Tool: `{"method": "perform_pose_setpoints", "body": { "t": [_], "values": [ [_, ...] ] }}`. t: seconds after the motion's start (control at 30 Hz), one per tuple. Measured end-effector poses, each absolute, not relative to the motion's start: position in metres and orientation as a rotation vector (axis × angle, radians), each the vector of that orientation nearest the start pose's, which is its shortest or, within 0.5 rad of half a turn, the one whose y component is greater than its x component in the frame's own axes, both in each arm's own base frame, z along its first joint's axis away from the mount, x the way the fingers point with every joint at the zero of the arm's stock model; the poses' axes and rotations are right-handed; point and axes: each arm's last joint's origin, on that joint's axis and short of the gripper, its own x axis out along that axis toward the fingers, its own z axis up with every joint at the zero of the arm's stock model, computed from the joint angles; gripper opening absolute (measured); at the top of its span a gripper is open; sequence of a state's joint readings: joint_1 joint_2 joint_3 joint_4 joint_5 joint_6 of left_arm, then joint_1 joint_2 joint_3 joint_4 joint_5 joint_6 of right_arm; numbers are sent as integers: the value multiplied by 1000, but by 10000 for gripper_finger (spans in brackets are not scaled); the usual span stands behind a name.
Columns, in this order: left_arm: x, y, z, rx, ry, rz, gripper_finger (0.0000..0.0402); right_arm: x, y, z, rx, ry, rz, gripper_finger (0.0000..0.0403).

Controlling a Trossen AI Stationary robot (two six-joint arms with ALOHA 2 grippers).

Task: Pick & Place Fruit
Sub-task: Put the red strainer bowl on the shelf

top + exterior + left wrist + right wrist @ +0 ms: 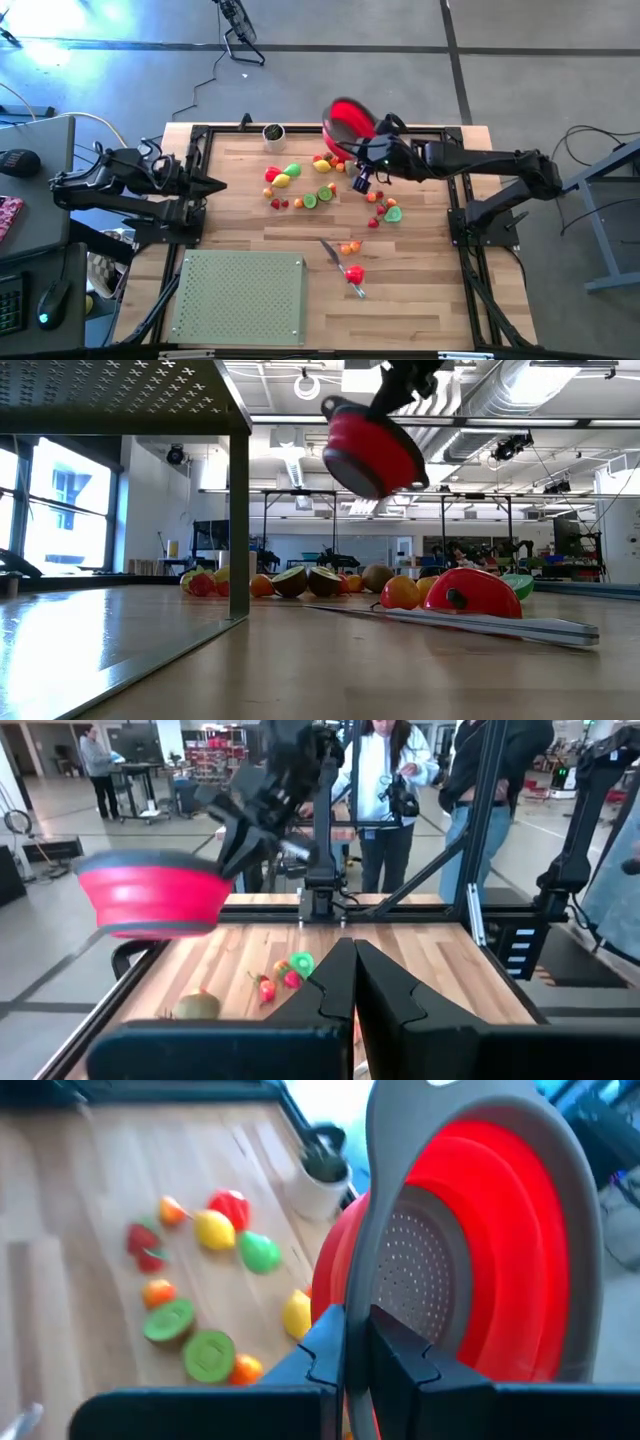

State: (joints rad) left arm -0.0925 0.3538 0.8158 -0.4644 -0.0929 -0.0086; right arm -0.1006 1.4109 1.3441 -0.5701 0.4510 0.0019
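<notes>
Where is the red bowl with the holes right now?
The red strainer bowl with a grey rim hangs in the air, held by the right gripper, above the table's far edge beside the scattered toy fruit.

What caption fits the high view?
Right end effector lifts the red strainer above scattered toy fruit; left arm waits aside.

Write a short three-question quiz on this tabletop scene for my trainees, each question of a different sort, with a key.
1. True or false: the red strainer rests flat on the table.
2. Which gripper holds the strainer? A) left gripper B) right gripper
3. Fill in: the fruit lies scattered on the ____.

Key: 1 false, it is lifted and tilted; 2 B, clamped on its grey rim; 3 table.
</notes>
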Motion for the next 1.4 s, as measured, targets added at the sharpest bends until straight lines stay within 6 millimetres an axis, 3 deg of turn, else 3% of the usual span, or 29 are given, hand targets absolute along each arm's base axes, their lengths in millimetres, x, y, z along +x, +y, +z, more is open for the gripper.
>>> {"method": "perform_pose_setpoints", "body": {
  "t": [0.4, 0.73, 1.03, 1.4],
  "values": [
    [54, -2, 367, -62, -55, 3, 0, 302, 17, 406, -124, 421, -373, 17],
    [50, -2, 365, -118, -31, 3, 0, 299, 70, 416, -118, 297, -221, 17],
    [49, -1, 358, -168, 39, 50, 0, 303, 111, 412, -152, 262, -157, 17],
    [48, 0, 352, -230, 95, 70, 0, 356, 150, 412, -325, 382, -88, 16]
  ]
}}
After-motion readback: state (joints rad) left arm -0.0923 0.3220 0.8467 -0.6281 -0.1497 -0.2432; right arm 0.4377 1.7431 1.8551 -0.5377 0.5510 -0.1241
